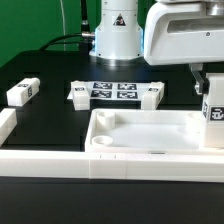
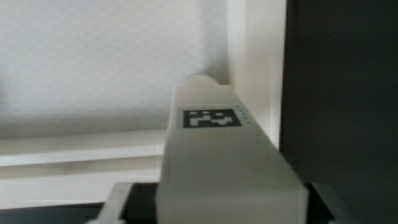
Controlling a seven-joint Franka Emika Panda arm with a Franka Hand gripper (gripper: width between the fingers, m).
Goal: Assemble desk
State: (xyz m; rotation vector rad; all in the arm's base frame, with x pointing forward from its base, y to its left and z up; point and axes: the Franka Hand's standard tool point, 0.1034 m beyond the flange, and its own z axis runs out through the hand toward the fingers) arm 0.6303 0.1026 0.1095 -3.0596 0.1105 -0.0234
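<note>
Black table [image 1: 50, 115] – the work surface, filling most of the exterior view, with green backdrop behind it. The white arm [image 1: 185, 30] occupies the upper right of that frame; its base [image 1: 115, 30] stands at upper centre. The tabletop [image 1: 150, 135], a white tray with raised rim and a round socket in its near corner on the exterior view's left, lies in the lower middle and right of the frame. A long white border rail [image 1: 40, 165] runs across the whole lower frame, touching the tabletop's near edge. The marker board [image 1: 112, 92] lies flat at centre, flanked by one loose leg [image 1: 80, 94] on the exterior view's left and another [image 1: 150, 96] on its right. A third loose leg [image 1: 22, 92] sits well apart at the frame's left edge. The gripper [image 1: 205, 85] at the right edge is clamped on a fourth leg [image 1: 214, 112] – held upright over the tabletop's corner on that side. In the wrist view this held leg [image 2: 217, 160], tag facing the camera, sits between dark fingers [image 2: 128, 207], with the tray floor and rim [image 2: 258, 60] beyond it.
</note>
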